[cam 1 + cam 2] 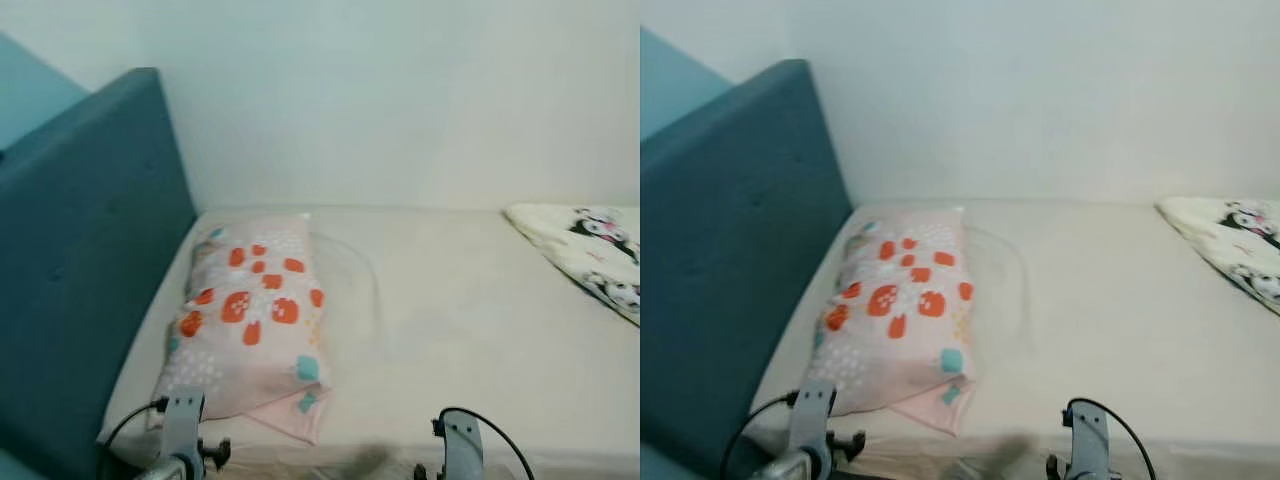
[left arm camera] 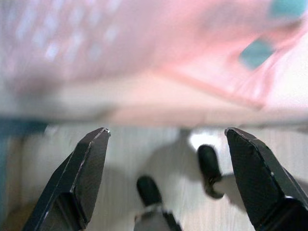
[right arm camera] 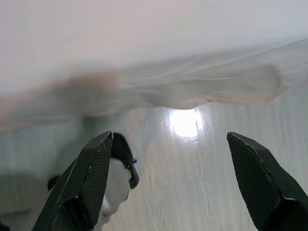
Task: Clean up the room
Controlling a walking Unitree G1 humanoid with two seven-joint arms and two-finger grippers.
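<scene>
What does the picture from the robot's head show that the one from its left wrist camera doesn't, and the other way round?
Head view alone: the whole bed, its teal headboard, the white wall and a panda-print blanket at the right edge. Left wrist view alone: the left gripper, fingers spread open, hanging over pale floor beside the bed's edge. Both: the pink pillow with orange and teal patches, blurred in the wrist view.

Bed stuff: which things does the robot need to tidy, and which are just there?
To tidy:
- flowery pillow by the headboard
- panda blanket at the bed's far right

Just there:
- blue headboard
- white wall
- cream mattress
</scene>
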